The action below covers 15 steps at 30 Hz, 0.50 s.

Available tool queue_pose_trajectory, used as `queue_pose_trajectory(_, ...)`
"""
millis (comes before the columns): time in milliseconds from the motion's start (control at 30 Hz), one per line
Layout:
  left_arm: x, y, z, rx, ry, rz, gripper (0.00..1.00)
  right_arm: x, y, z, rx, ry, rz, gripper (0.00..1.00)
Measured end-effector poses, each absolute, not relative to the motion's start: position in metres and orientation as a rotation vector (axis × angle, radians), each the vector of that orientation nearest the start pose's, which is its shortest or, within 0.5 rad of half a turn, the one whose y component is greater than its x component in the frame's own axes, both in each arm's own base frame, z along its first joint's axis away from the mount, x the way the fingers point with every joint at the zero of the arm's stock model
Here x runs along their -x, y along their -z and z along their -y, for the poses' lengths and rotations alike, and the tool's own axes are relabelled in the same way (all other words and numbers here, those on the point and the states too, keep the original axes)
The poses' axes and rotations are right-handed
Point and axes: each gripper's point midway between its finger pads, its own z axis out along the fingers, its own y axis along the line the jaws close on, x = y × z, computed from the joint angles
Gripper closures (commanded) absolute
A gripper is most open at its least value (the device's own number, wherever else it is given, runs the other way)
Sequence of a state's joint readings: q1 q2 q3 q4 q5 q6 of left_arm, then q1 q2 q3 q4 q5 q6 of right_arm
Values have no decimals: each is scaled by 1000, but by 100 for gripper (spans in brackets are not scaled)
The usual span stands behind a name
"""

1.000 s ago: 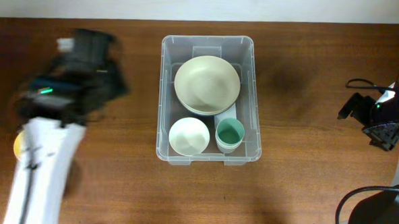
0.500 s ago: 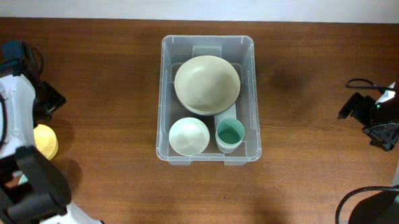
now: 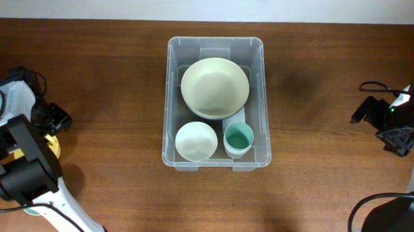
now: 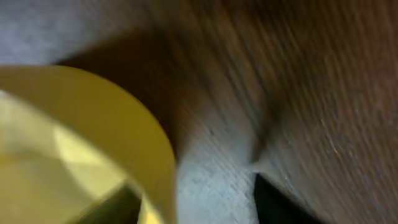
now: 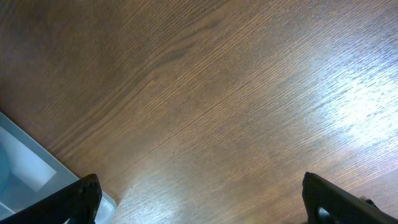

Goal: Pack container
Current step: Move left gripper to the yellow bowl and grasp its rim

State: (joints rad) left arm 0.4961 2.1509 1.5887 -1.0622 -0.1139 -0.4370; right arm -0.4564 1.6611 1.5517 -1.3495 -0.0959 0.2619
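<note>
Left end effector point(image 3: 55, 120) lowered — glossy yellow bowl point(image 4: 93, 124), woodgrain table point(image 4: 323, 93)

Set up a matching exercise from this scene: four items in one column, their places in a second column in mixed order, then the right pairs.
Items
1. large cream bowl
2. small white bowl
3. green cup
4. yellow dish

Places
A. in the container, right corner nearest the robot
B. on the table, outside the container, far to its left
C. in the container, far half
D. in the container, left corner nearest the robot

Pairs: 1-C, 2-D, 3-A, 4-B
</note>
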Motion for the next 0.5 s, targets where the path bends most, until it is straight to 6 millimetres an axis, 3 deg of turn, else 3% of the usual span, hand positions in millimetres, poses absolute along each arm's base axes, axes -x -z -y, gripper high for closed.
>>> queue_pose_trajectory(67, -336, -8, -202, 1423, -166, -2859, 78, -296, -166, 127, -1053, -128, -2829, 1)
queue_pose_trajectory(233, -341, -7, -197, 1399, -104, -2863, 96, -296, -166, 127, -1053, -128, -2829, 1)
queue_pose_trajectory(400, -357, -26, -177, 1296, -61, -2907, 97, -296, -166, 127, -1052, -128, -2829, 1)
queue_pose_trajectory(500, -374, -58, -147, 1148, -46, -2911, 98, -296, -166, 127, -1052, -128, -2829, 1)
